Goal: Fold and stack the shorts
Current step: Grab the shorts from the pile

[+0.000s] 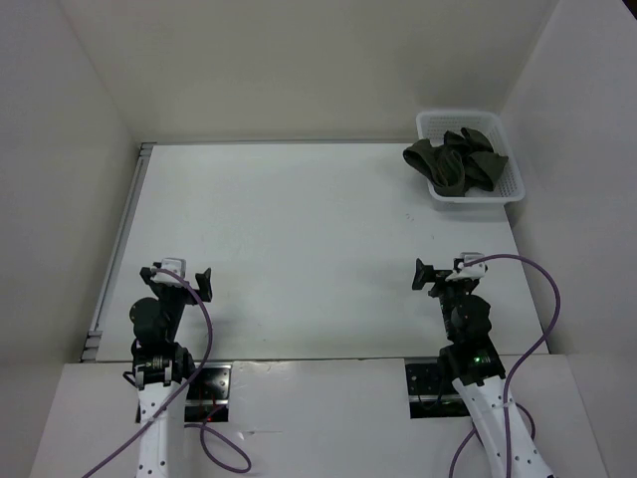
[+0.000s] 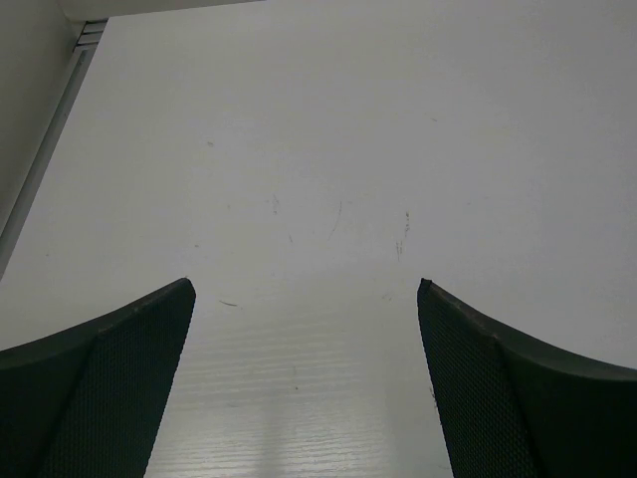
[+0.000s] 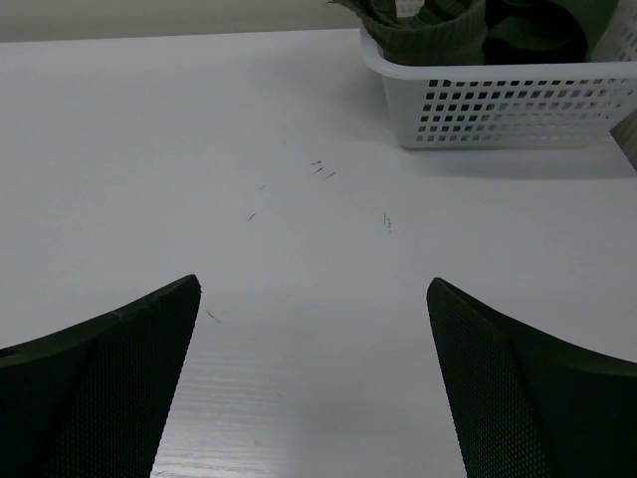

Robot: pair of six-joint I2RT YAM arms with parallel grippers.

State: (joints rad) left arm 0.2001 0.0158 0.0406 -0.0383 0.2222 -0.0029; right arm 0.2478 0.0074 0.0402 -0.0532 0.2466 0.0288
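Observation:
The dark olive-green shorts [image 1: 456, 159] lie crumpled in a white mesh basket [image 1: 503, 191] at the table's far right, spilling over its left rim. They also show at the top of the right wrist view [image 3: 448, 25]. My left gripper [image 1: 182, 278] is open and empty at the near left, over bare table [image 2: 307, 291]. My right gripper [image 1: 446, 272] is open and empty at the near right [image 3: 314, 289], well short of the basket [image 3: 498, 105].
White walls close in the table on the left, back and right. A metal rail [image 1: 119, 239] runs along the table's left edge. The white tabletop [image 1: 299, 229] between arms and basket carries only small scratch marks.

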